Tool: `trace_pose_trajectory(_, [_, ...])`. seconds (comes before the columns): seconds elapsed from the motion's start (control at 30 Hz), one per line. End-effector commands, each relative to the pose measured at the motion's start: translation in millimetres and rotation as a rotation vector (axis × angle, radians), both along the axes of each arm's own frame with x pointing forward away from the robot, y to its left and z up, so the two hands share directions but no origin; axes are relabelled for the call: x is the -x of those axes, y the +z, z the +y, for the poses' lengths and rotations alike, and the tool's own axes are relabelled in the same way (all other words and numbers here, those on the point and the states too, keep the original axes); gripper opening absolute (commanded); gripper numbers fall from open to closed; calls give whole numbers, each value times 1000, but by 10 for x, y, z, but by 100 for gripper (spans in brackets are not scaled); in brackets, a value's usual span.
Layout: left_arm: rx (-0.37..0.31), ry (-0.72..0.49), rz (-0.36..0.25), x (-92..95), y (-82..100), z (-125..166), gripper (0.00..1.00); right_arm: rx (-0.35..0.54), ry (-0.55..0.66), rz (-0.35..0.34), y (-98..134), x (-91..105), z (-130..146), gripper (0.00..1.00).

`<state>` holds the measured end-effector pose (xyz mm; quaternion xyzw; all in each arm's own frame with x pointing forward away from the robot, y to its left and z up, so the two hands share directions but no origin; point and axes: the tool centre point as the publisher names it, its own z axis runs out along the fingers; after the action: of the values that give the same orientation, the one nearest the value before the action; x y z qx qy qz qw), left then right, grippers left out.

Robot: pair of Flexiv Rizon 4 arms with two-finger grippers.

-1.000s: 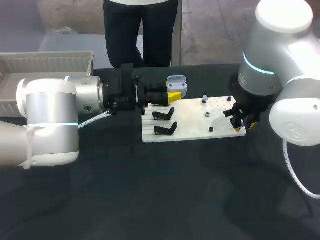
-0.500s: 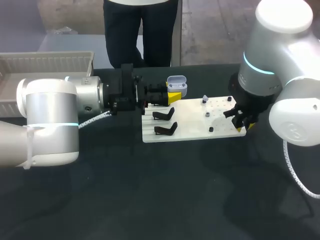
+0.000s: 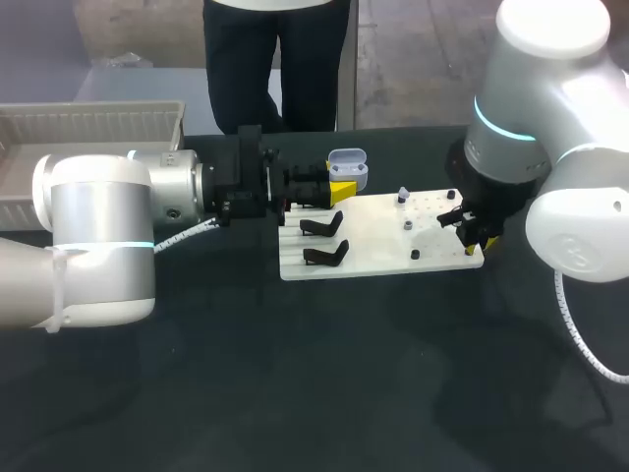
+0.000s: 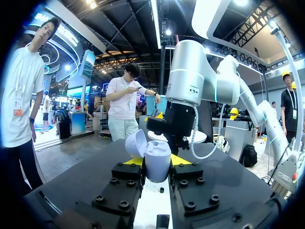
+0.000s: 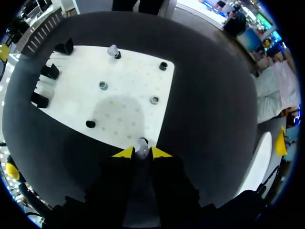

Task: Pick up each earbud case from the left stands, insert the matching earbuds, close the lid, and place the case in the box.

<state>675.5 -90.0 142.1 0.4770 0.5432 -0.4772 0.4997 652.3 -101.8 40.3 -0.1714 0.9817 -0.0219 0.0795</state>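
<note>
— Left gripper, fingers?
— Pressed from two sides on the pale lavender plastic earbud case, with the rounded lid tipped open. Held upright near the far left corner of the flat white board, just past the black angled stands.
— And the right gripper?
— Down over the board's near right corner, yellow tips pinching a small white earbud.
— Anything more on the board?
— Another small white earbud upright on a peg near the far edge. Small round pegs dotted around the right half.
— The box?
— Pale ribbed plastic tray at the table's far left, well apart from the board.
</note>
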Motion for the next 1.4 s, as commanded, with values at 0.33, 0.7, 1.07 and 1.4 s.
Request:
trace_pose_trajectory(0.33, [6,7,-6,14,-15,-5,0,42,39,-12,695,315,197,0])
trace_pose_trajectory(0.7, [6,7,-6,14,-15,-5,0,30,68,55,900,484,364,0])
trace_pose_trajectory(1.07, [6,7,-6,14,-15,-5,0,30,68,55,900,484,364,0])
trace_pose_trajectory(1.4, [6,7,-6,14,-15,-5,0,3,-305,72,1028,511,506,0])
